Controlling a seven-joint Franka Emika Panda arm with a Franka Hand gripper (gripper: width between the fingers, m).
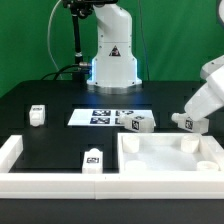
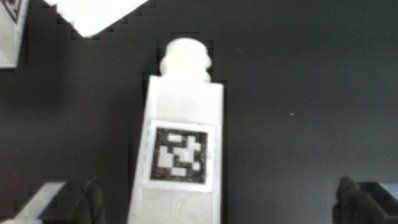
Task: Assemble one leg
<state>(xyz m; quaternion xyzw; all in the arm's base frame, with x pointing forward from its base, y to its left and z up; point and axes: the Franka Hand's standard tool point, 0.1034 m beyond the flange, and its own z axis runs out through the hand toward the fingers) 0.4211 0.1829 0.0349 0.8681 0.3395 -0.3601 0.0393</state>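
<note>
Several small white tagged legs lie on the black table. One leg lies between my open fingers in the wrist view, its screw tip pointing away from the gripper and its tag facing up. It lies closer to one finger than to the other. My gripper is open around it and does not touch it. In the exterior view my gripper hangs low at the right over this leg, just behind the white tray-like tabletop. Other legs lie further along the tabletop's back edge, at the left and at the front.
The marker board lies in the middle of the table before the robot base. A white L-shaped fence runs along the exterior view's left and front. A white corner and another tagged piece show beyond the leg.
</note>
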